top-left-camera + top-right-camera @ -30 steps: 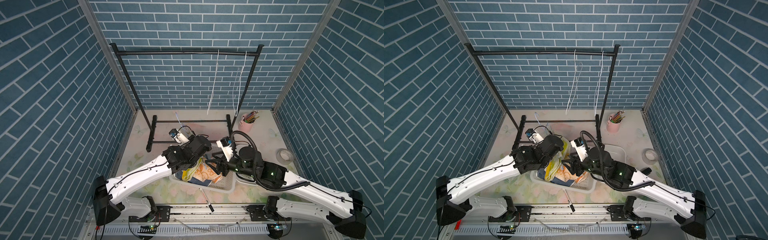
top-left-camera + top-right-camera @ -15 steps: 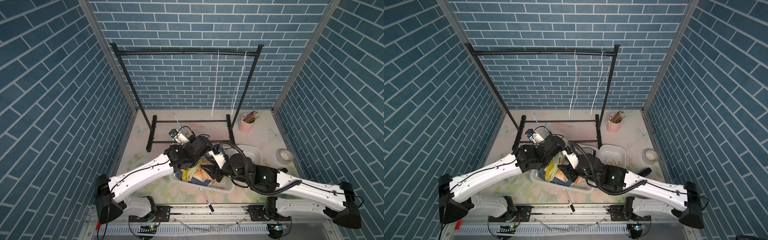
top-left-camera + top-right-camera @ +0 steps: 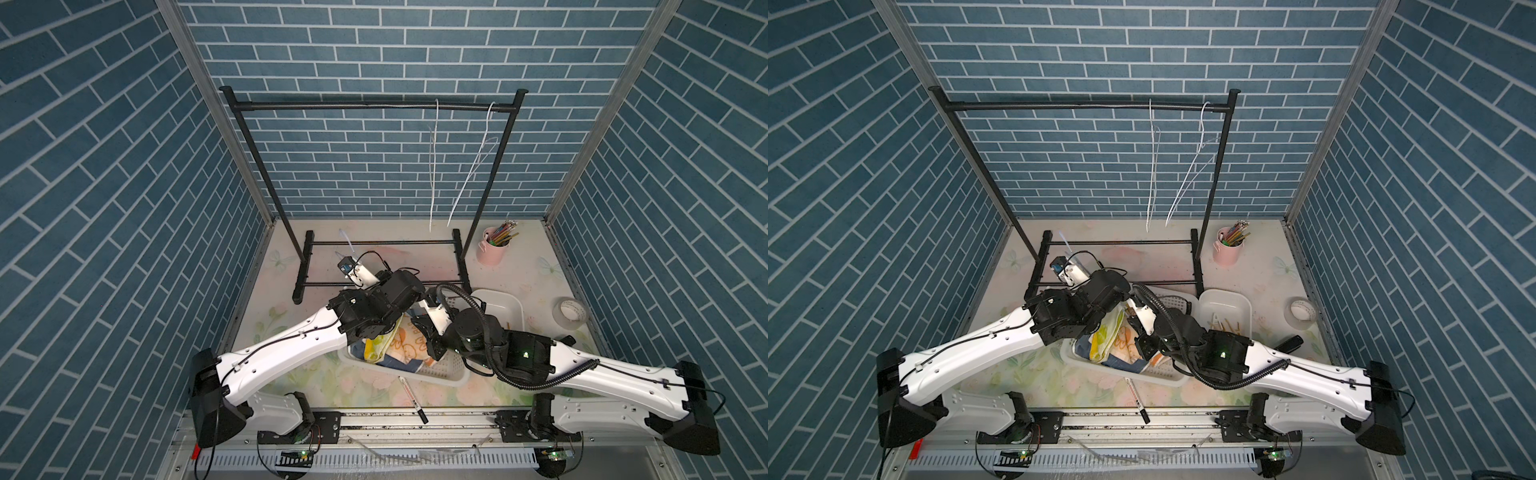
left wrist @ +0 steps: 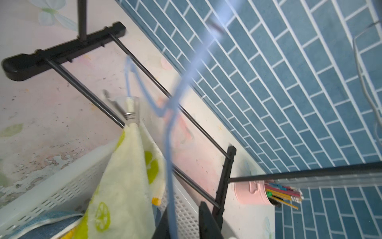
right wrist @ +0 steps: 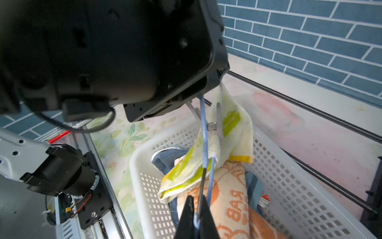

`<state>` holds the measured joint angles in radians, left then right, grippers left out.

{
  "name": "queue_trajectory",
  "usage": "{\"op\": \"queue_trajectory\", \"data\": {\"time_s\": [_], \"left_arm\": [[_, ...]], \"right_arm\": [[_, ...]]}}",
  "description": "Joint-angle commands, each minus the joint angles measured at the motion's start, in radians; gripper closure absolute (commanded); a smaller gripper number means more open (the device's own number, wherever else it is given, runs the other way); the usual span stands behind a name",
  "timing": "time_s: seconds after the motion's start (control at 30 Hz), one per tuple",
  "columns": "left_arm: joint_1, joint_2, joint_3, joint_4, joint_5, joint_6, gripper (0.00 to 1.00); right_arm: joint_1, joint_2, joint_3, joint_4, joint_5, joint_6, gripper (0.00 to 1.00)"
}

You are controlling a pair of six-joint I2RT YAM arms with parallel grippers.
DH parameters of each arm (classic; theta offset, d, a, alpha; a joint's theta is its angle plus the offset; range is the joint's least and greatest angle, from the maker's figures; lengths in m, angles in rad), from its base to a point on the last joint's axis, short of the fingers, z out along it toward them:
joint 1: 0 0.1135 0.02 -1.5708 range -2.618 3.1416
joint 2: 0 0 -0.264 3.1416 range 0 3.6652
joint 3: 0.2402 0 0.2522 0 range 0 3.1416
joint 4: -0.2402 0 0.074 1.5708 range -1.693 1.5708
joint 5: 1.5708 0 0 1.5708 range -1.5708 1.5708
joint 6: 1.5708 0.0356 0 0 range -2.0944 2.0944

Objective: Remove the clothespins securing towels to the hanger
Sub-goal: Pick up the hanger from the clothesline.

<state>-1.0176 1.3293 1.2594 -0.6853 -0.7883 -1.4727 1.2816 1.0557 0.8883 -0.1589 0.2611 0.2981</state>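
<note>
Two grippers are at the one blue wire hanger [image 5: 203, 132], and the hold has just swapped. The right gripper [image 5: 197, 207], which a second ago stood parted in about the same spot, has dipped a little and clamped shut on the hanger's wire. The left gripper [image 4: 183, 217], clenched a moment back, now has its jaws parted, with the wire running loose between them.

Just beyond it a pale clothespin [image 4: 130, 107] still pinches the yellow towel [image 4: 124, 175] to the hanger. The towel droops into the white basket [image 5: 299, 186] at the near middle of the counter, onto the orange towel [image 5: 229, 196] and the blue towel [image 5: 165, 159]. To the right, tan clothespins [image 3: 1223, 322] lie in the white tray [image 3: 1246, 309].

My reading is that the right arm now steadies the hanger, which frees the left to go for that pin.
</note>
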Motion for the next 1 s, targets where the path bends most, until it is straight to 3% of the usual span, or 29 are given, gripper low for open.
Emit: {"op": "queue_trajectory", "data": {"time_s": [0.0, 0.17, 0.33, 0.47, 0.5, 0.63, 0.7, 0.8, 0.97], "left_arm": [[-0.006, -0.054, -0.019, 0.08, 0.0, 0.136, 0.59], [-0.006, -0.191, -0.162, 0.321, 0.068, 0.477, 0.44], [-0.008, -0.343, -0.238, 0.406, 0.128, 0.806, 0.41], [-0.006, -0.449, -0.278, 0.434, 0.17, 1.055, 0.39], [-0.007, -0.469, -0.282, 0.42, 0.153, 1.119, 0.32], [-0.002, -0.492, -0.293, 0.324, -0.002, 1.395, 0.27], [0.026, -0.482, -0.313, 0.312, 0.004, 1.535, 0.25], [0.142, -0.477, -0.326, 0.286, 0.159, 1.613, 0.24], [0.457, -0.535, -0.375, 0.375, 0.631, 1.648, 0.26]], "right_arm": [[0.007, -0.053, -0.003, -0.024, 0.052, -0.026, 1.0], [0.002, -0.09, -0.001, -0.065, 0.072, -0.034, 1.0], [-0.051, -0.106, 0.011, -0.111, 0.018, -0.018, 1.0], [-0.131, -0.149, -0.012, -0.088, -0.082, 0.001, 1.0], [-0.159, -0.165, -0.02, -0.076, -0.124, 0.004, 1.0], [-0.294, -0.217, -0.031, -0.076, -0.325, 0.013, 1.0], [-0.355, -0.236, -0.028, -0.091, -0.411, 0.011, 1.0], [-0.431, -0.253, -0.029, -0.114, -0.514, 0.009, 1.0], [-0.535, -0.268, -0.039, -0.124, -0.666, 0.023, 1.0]]}}
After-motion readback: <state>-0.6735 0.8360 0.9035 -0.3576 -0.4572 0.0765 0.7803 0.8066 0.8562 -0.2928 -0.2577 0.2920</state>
